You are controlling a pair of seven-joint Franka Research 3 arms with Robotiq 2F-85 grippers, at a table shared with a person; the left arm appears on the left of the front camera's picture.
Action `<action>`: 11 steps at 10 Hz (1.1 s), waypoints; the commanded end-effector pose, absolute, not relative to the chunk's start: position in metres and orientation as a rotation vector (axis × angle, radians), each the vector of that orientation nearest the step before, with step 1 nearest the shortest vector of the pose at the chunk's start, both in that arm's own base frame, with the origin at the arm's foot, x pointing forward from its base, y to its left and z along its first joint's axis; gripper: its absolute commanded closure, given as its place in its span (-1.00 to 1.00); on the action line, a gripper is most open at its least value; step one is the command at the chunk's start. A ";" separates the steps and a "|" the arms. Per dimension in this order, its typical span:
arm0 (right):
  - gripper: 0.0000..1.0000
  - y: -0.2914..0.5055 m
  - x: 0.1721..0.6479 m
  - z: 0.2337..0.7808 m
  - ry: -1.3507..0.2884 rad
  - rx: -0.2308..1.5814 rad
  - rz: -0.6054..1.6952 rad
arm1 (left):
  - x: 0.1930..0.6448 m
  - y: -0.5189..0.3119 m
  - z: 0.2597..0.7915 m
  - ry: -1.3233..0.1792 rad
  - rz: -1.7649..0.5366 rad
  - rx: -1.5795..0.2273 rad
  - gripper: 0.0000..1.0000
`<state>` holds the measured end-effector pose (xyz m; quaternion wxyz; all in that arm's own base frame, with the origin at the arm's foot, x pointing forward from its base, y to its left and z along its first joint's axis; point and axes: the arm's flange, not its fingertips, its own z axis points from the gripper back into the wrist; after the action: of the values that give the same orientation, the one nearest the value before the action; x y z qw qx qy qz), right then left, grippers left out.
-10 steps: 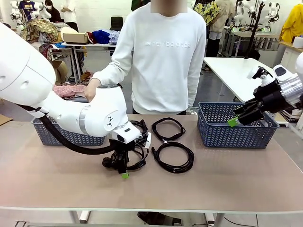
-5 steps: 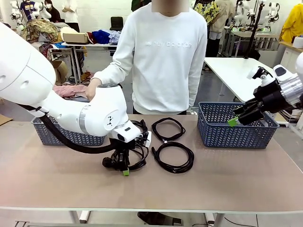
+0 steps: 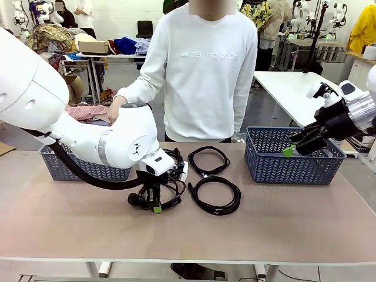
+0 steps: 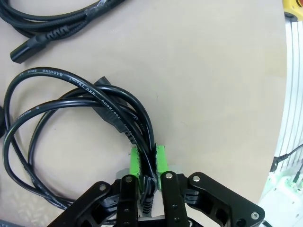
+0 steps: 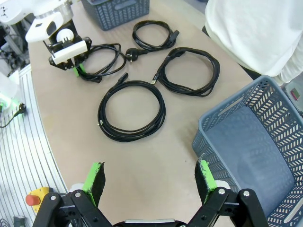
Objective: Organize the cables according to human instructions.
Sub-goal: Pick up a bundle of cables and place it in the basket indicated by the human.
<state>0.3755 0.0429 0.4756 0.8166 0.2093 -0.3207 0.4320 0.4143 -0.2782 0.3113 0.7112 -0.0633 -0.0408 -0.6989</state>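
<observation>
On the brown counter [image 3: 282,223], the left hand [image 4: 147,160] pinches one cable [image 4: 110,114] by its rim; lifted, the loops could slip out or come undone.

The front camera is looking across the table [image 3: 282,229] at the person [image 3: 202,70] on the far side. The left wrist camera is looking straight down, very close, on a cable coil [image 4: 110,115]. The right wrist camera is looking down from higher, sharing that coil at its upper left.
</observation>
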 end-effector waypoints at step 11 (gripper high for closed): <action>-1.00 0.042 0.379 0.474 -0.709 0.465 0.941 | 0.411 -0.286 0.446 -0.140 -1.658 0.077 1.00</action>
<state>0.3755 0.0429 0.4757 0.8165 0.2092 -0.3205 0.4322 0.4043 -0.2865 0.4305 0.6713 0.0171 -0.0602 -0.7385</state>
